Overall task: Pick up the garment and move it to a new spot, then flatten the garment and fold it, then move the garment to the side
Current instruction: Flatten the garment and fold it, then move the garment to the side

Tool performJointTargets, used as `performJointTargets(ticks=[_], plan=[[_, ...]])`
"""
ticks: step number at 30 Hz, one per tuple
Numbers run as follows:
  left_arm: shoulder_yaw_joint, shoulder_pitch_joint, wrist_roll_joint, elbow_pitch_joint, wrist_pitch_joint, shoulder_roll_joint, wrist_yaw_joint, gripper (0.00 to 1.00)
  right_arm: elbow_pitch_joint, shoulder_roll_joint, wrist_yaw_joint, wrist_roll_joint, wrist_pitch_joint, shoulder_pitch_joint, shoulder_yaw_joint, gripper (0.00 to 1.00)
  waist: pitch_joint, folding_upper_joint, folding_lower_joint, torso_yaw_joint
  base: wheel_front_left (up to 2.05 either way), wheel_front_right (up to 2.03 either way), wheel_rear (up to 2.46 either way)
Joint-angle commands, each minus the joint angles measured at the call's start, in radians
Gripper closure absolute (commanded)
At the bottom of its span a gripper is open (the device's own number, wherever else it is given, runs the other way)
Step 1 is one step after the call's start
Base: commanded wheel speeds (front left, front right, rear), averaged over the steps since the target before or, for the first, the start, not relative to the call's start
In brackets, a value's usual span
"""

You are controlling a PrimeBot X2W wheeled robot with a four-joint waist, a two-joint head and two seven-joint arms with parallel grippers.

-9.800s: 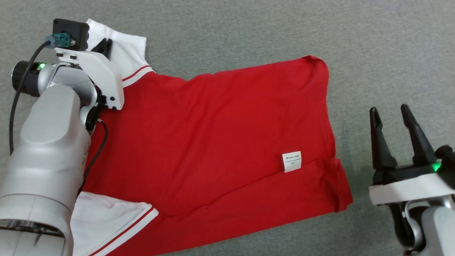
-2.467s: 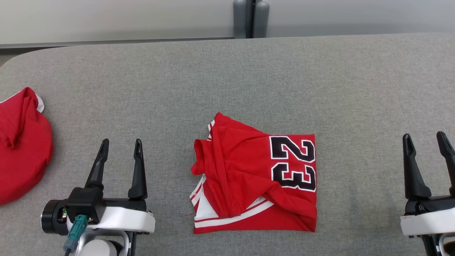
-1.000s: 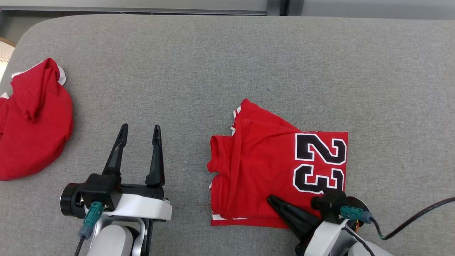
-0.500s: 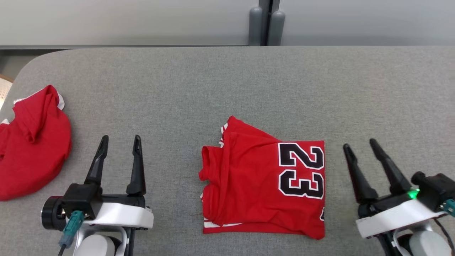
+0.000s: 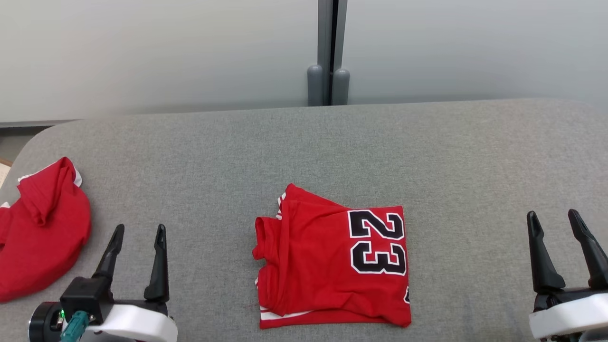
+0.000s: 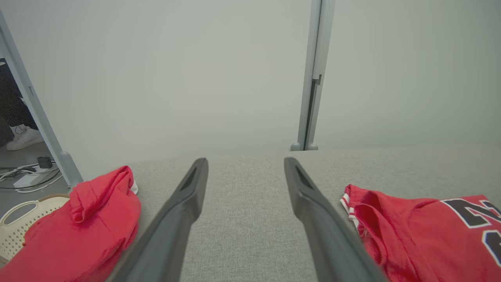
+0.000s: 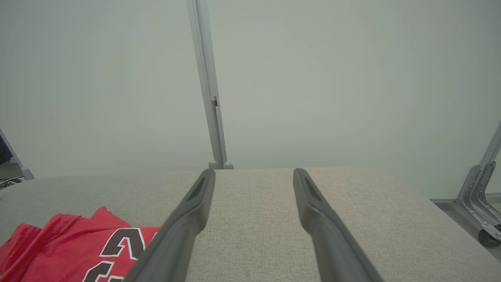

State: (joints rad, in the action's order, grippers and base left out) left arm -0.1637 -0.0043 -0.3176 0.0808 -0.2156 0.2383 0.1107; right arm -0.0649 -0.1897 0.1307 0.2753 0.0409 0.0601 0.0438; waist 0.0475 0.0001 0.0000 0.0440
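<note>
The folded red fabric jersey numbered 23 [image 5: 332, 266] lies lower centre on the grey cloth-covered table [image 5: 304, 152]; left end effector [image 5: 140, 230] at lower left and right end effector [image 5: 552, 214] at lower right both have fingers apart, holding nothing

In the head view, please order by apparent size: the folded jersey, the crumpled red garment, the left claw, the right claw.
1. folded jersey
2. crumpled red garment, partly cut off at the picture's edge
3. left claw and right claw: alike, not ranked

My left tool [image 5: 140, 229] and right tool [image 5: 552, 213]: two long black tapered fingers [image 5: 158, 261] each, white housings [image 5: 135, 325]; the left carries a teal connector [image 5: 73, 327].
</note>
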Motion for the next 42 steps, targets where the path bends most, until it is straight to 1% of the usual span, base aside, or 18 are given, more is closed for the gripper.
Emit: performJointTargets(ticks=[1,5,12,17,36,42], plan=[[-0.003,0.024,-0.001,-0.005,0.004,0.01,-0.004,0.0,-0.012,0.003,0.0,-0.009,-0.011,0.022,0.003,0.0,-0.03,-0.0001,0.0,-0.013,0.0,0.0,0.0],[-0.015,0.067,-0.008,-0.015,0.027,0.023,-0.014,0.0,-0.039,0.021,0.0,-0.006,-0.035,0.066,0.009,0.0,-0.067,-0.0001,0.0,-0.016,0.0,0.0,0.0],[-0.014,0.104,-0.007,-0.026,0.046,0.046,-0.004,0.0,-0.083,0.04,0.0,-0.014,-0.068,0.124,0.014,0.0,-0.099,-0.0001,0.0,-0.013,0.0,0.0,0.0],[-0.022,0.115,-0.005,-0.037,0.053,0.046,0.003,0.0,-0.102,0.046,0.0,-0.018,-0.085,0.146,0.014,0.0,-0.111,-0.0001,0.0,-0.011,0.0,0.0,0.0],[-0.042,0.104,0.008,-0.08,0.069,0.049,0.03,0.0,-0.099,0.049,0.0,-0.01,-0.087,0.145,0.025,0.0,-0.106,-0.0001,0.0,0.002,0.0,0.0,0.0],[-0.056,0.068,0.015,-0.094,0.061,0.041,0.03,0.0,-0.093,0.042,0.0,-0.009,-0.103,0.155,0.03,0.0,-0.081,-0.0001,0.0,0.03,0.0,0.0,0.0]])
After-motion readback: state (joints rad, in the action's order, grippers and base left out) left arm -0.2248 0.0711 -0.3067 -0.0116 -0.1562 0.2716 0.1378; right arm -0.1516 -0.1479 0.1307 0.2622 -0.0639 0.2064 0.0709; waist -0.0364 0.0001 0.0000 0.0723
